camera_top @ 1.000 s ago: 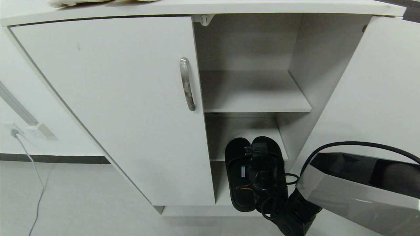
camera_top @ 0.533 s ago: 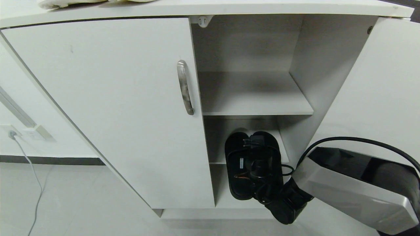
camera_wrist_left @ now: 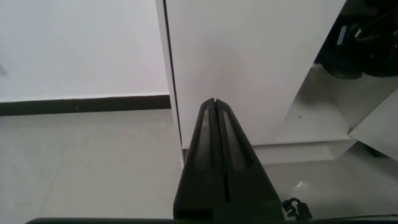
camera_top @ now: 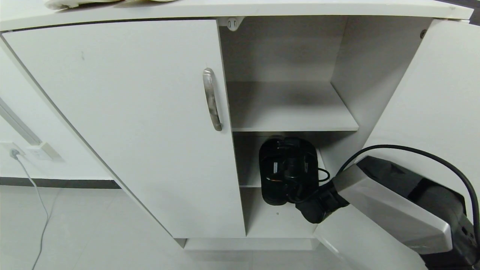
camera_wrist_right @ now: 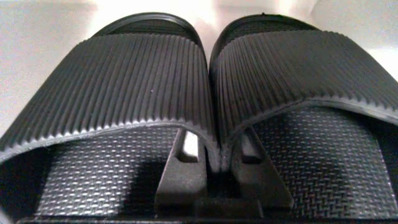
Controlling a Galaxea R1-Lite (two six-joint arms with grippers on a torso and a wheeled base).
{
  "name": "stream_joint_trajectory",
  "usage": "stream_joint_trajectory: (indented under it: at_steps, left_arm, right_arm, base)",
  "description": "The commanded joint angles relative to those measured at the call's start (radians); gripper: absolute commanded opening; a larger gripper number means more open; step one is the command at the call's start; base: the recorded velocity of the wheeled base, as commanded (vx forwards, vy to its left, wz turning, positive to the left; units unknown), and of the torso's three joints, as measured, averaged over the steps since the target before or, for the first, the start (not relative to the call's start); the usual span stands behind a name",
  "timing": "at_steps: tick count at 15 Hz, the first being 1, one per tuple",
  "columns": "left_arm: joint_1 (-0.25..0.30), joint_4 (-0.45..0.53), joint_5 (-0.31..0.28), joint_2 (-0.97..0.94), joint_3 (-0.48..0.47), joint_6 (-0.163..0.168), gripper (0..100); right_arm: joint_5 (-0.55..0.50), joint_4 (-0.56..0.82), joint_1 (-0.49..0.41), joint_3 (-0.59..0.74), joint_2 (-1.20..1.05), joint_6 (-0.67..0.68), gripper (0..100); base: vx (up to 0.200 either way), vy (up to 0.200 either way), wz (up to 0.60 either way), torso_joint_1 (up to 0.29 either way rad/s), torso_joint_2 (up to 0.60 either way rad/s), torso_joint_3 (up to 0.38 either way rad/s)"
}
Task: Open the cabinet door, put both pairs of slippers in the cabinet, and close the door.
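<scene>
The left gripper (camera_wrist_left: 214,104) is hanging low in front of the cabinet (camera_top: 240,8), with its jaws pressed together and holding nothing. It is pointing at the foot of the left door (camera_top: 123,123), which is standing closed. The handle (camera_top: 212,99) is sitting at the 3 o'clock edge of that door.

The right half of the cabinet is standing open. The slippers (camera_top: 287,168), one black pair side by side, are sitting in the opening at 6 o'clock from the upper shelf (camera_top: 292,108). Their toes are lying over the middle shelf (camera_top: 249,180) and their heels are overhanging its front edge. Whether the soles are touching the shelf cannot be told.

The right gripper (camera_wrist_right: 216,149) is pinching the two adjoining inner walls of the slippers, one finger inside each. The right door (camera_top: 431,112) is standing swung out at 3 o'clock.

Judged step: stowing the first pair. The next move is calling for a deeper push toward 12 o'clock, a set-down on the shelf, a release, and a straight withdrawal clear of the straps. The second pair and the door closing are remaining.
</scene>
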Motion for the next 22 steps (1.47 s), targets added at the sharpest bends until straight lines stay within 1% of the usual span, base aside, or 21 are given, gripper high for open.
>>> stream_joint_trajectory:
  at_steps: [1, 4, 7, 9, 14, 15, 17, 19, 22]
  left_arm:
    - [0.0, 0.0, -0.001, 0.001, 0.0, 0.001, 0]
    - [0.0, 0.0, -0.001, 0.001, 0.0, 0.0, 0]
    - [0.0, 0.0, -0.001, 0.001, 0.0, 0.001, 0]
    - [0.0, 0.0, -0.001, 0.001, 0.0, 0.0, 0]
    - [0.0, 0.0, 0.0, 0.001, 0.0, 0.0, 0]
    - [0.0, 0.0, 0.0, 0.001, 0.0, 0.0, 0]
    - [0.0, 0.0, -0.001, 0.001, 0.0, 0.0, 0]
    - [0.0, 0.0, 0.0, 0.001, 0.0, 0.0, 0]
    - [0.0, 0.0, 0.0, 0.001, 0.0, 0.001, 0]
  right_arm:
    - [0.011, 0.054, -0.02, -0.109, 0.023, 0.0, 0]
    - [0.011, 0.143, -0.039, -0.233, 0.061, 0.0, 0]
    - [0.028, 0.172, -0.043, -0.302, 0.107, 0.0, 0]
    - [0.031, 0.177, -0.046, -0.324, 0.129, 0.0, 0]
    - [0.033, 0.177, -0.048, -0.324, 0.135, 0.0, 0]
    - [0.031, 0.177, -0.046, -0.322, 0.137, 0.0, 100]
    - [0.024, 0.172, -0.043, -0.31, 0.132, 0.0, 100]
    - [0.022, 0.165, -0.034, -0.253, 0.097, 0.0, 100]
    - [0.021, 0.074, 0.011, -0.029, -0.044, -0.002, 100]
  base:
    - [0.0, 0.0, 0.0, 0.0, 0.0, 0.0]
    - [0.0, 0.0, 0.0, 0.0, 0.0, 0.0]
    - [0.0, 0.0, 0.0, 0.0, 0.0, 0.0]
    - [0.0, 0.0, 0.0, 0.0, 0.0, 0.0]
    - [0.0, 0.0, 0.0, 0.0, 0.0, 0.0]
    - [0.0, 0.0, 0.0, 0.0, 0.0, 0.0]
    - [0.0, 0.0, 0.0, 0.0, 0.0, 0.0]
    - [0.0, 0.0, 0.0, 0.0, 0.0, 0.0]
    - [0.0, 0.0, 0.0, 0.0, 0.0, 0.0]
